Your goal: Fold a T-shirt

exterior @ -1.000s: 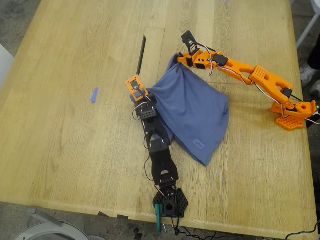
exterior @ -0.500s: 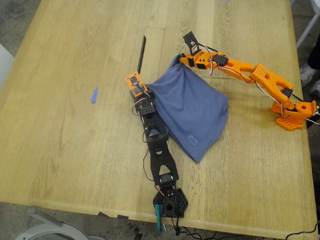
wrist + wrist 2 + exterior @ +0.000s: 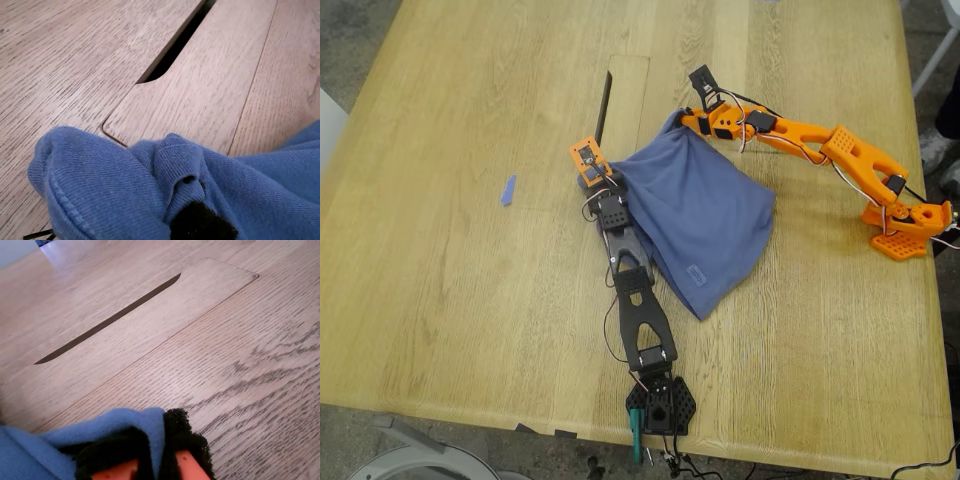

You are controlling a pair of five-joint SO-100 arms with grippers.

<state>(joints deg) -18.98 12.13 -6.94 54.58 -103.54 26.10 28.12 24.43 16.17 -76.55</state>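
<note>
Pinching: my first gripper (image 3: 200,220) is clamped on a bunched fold of the T-shirt (image 3: 705,215); my second gripper (image 3: 160,465) is clenched on another edge.
Cloth: soft, light, limp; it sags between the two holds.
Place: mid-table (image 3: 470,300), beside the slot (image 3: 604,105).
Hold: take hems or corners; I judge bunches slip.

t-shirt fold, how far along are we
Partly done. The T-shirt already lies bunched into a compact doubled-over shape on the table, not spread flat. In hand: my first gripper and my second gripper each pinch a bit of fabric along the shirt's far edge. Left: laying that edge down, smoothing the wrinkles and letting go.
</note>
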